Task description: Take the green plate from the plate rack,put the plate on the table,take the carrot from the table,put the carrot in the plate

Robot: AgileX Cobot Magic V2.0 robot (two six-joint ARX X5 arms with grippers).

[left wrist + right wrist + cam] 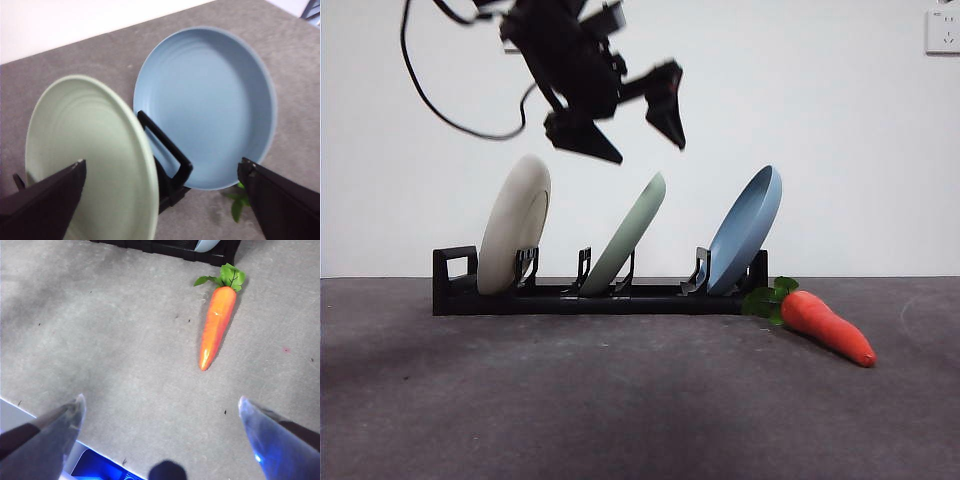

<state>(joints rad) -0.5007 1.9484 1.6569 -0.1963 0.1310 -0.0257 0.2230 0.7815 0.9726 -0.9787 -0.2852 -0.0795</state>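
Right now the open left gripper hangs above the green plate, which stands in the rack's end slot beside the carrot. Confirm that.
Not quite. The green plate stands in the plate rack's middle slot; the blue plate fills the end slot beside the carrot, as the front view shows. The left gripper does hang open above the green plate.

The table (pixel 520 400) bears two things — plate rack (pixel 570 297), carrot (pixel 830 325).

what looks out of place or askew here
Nothing stands out. The three plates lean the same way in the rack, and the carrot lies whole on the table by the rack's end.
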